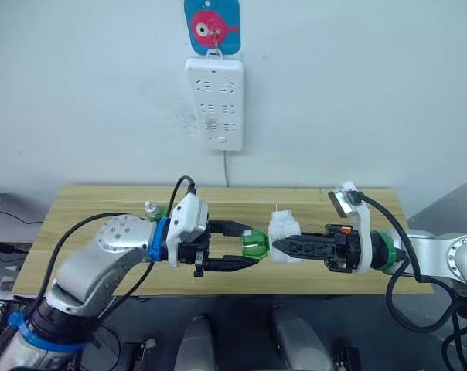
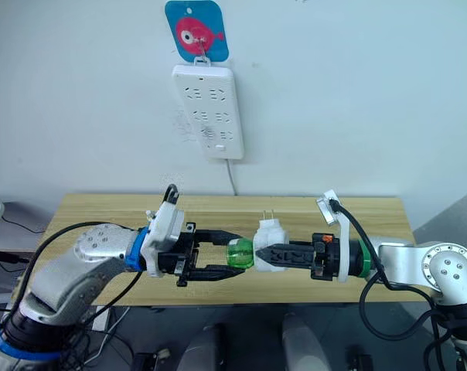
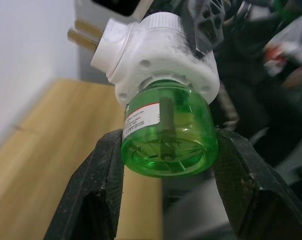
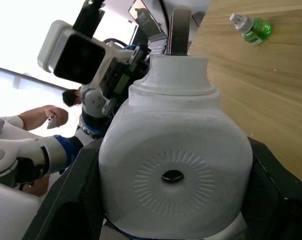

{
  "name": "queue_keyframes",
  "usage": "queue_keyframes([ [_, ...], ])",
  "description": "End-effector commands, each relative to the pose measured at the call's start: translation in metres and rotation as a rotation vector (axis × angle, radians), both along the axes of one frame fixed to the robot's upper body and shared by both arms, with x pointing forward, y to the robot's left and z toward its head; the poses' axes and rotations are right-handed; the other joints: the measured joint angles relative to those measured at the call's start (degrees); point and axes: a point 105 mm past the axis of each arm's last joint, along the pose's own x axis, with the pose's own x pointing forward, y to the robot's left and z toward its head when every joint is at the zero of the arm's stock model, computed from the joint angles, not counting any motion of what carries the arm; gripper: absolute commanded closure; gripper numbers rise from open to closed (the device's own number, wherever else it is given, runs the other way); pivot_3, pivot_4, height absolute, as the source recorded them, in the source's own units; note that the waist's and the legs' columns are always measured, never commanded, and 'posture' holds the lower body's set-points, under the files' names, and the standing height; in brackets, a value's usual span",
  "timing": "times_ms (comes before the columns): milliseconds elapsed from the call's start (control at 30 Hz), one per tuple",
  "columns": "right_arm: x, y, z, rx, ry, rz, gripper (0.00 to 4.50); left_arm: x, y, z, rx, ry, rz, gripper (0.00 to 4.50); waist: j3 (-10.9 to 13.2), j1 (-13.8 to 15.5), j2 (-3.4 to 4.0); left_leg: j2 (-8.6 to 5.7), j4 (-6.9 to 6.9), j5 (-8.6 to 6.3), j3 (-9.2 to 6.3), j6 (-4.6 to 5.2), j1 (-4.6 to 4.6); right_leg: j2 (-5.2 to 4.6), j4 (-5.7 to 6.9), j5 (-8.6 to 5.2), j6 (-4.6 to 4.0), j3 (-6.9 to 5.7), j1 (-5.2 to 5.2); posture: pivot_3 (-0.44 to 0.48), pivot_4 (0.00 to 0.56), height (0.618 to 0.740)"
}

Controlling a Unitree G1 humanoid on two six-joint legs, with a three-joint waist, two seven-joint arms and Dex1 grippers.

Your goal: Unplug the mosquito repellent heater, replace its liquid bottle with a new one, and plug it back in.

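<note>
Left end effector (image 1: 245, 247) clamps the green bottle (image 1: 254, 246); right end effector (image 1: 278, 247) clamps the heater (image 1: 283, 232).
Bottle translucent, dark wick inside, white label; heater white, prongs up.

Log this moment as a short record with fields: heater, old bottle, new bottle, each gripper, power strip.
heater: the mosquito repellent heater is unplugged, held over the table, prongs pointing up
old bottle: the liquid bottle is still seated in the heater's base
new bottle: the new one lies capped on the table
left gripper: left gripper is shut on the liquid bottle
right gripper: right gripper is shut on the heater body
power strip: power strip hangs on the wall, sockets free
</note>
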Motion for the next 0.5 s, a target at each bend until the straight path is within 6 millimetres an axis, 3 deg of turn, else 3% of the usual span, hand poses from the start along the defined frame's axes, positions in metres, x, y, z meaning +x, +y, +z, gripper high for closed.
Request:
queue_keyframes([
  [33,-0.007,0.001,0.007,0.013,-0.025,0.032,1.46,0.005,0.013,0.022,-0.042,0.184,0.013,2.27,0.01,0.02,0.02,0.00,-0.01,0.00,-0.01,0.00,0.00,0.01,0.00,0.00,0.00,-0.01,-0.01,-0.180,0.251,0.740],
  [200,-0.007,-0.002,0.005,0.001,-0.024,0.023,1.46,0.008,0.024,0.035,-0.055,0.325,0.025,2.27,0.02,0.03,0.02,0.00,-0.04,-0.01,-0.03,0.00,0.00,0.01,0.00,0.00,0.00,-0.03,-0.02,-0.184,0.249,0.740],
  [500,-0.007,-0.005,0.004,-0.010,-0.029,0.018,1.46,0.001,0.031,0.041,-0.043,0.461,0.017,2.27,0.02,0.07,0.02,0.00,-0.02,0.00,-0.03,0.00,0.00,0.00,-0.01,0.00,0.00,-0.02,-0.02,-0.180,0.250,0.740],
])
